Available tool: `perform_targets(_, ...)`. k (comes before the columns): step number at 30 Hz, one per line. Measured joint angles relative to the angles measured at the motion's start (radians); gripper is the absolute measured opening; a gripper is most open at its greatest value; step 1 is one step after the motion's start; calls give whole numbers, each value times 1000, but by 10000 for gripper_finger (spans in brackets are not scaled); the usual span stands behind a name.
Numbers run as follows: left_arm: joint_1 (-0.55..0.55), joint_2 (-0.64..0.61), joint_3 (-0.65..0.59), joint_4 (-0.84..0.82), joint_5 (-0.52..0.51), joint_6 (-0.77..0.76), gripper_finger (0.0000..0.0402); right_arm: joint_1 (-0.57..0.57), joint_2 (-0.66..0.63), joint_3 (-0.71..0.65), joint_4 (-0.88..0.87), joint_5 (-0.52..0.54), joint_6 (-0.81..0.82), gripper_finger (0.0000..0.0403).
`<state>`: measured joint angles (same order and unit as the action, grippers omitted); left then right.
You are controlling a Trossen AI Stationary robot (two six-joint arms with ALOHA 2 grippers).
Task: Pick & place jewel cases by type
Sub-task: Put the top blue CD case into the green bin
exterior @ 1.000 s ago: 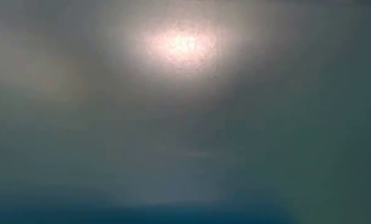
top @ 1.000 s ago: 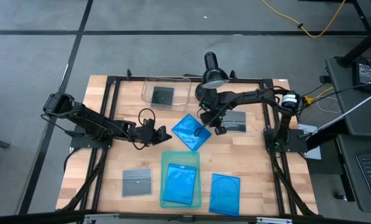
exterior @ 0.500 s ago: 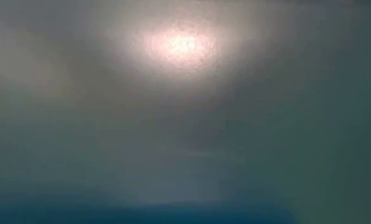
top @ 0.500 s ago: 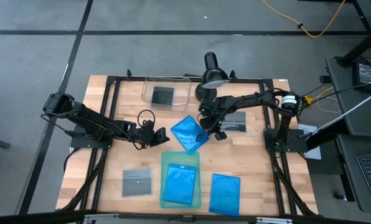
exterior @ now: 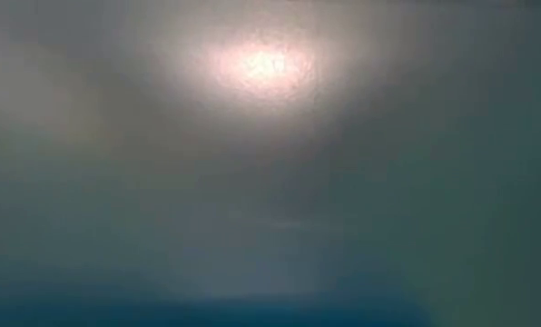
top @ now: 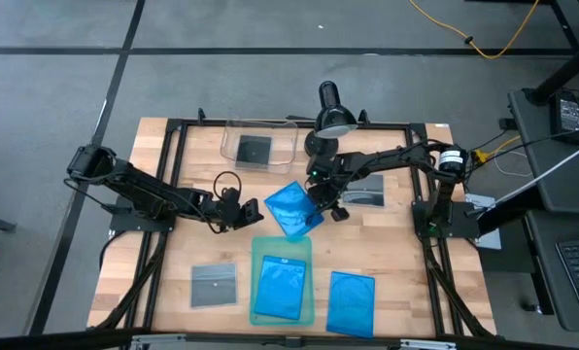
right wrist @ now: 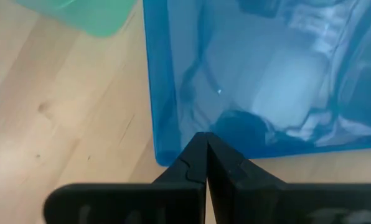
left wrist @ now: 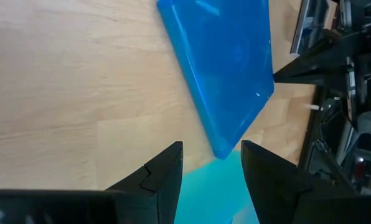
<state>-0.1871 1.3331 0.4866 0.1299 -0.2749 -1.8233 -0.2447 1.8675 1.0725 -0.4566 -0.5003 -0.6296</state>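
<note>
The blue jewel case (top: 293, 208), touched at one edge by the right gripper (top: 318, 194) with fingers closed above mid-bench, lies at an angle by the green tray (top: 312, 245); the left gripper (top: 252, 207) waits beside it, fingers parted and empty.

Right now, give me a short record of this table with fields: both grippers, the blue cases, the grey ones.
right gripper: shut, empty, touching the turned blue case
left gripper: open, empty, beside that case
pale-green tray: holds one blue case
loose blue case: on the table right of the tray
clear bin: one dark case inside
grey cases: front left; by the right arm
</note>
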Motion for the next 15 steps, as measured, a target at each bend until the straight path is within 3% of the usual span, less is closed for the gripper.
perform_targets(5,0,0,0,0,-2,0,155,0,6,1,-5,18,0,5)
perform_targets(11,0,0,0,0,-2,3,155,-11,-1,83,-164,28,-50,5)
perform_targets(15,0,0,0,0,-2,11,155,-19,-2,110,-182,35,-60,5)
